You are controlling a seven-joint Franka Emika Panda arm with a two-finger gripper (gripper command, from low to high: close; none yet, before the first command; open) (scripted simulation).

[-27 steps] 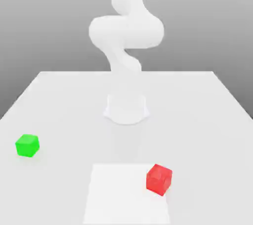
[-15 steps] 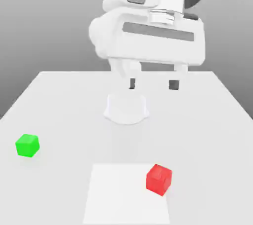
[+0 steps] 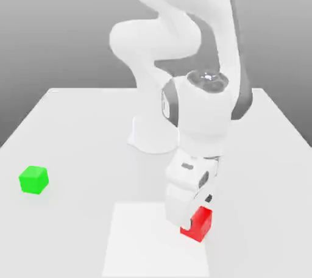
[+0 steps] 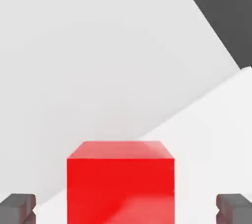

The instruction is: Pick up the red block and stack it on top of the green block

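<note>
The red block (image 3: 201, 226) sits on the table toward the exterior view's right, on a paler square patch. My gripper (image 3: 195, 211) has come down right over it, and the hand covers the block's upper left part. Through the hand view, the red block (image 4: 120, 179) lies between the two dark fingertips (image 4: 17, 207), with a gap on each side, so my gripper (image 4: 125, 209) is open and not touching it. The green block (image 3: 33, 180) rests alone far off on the exterior view's left.
The arm's white base (image 3: 152, 138) stands at the middle of the grey table (image 3: 79, 124). The paler square patch (image 3: 140, 243) lies at the near edge. A dark area beyond the table's edge (image 4: 221, 7) appears in the hand view.
The hand has dropped from high in front of the arm down onto the red block, staying open. Neither block has moved.
</note>
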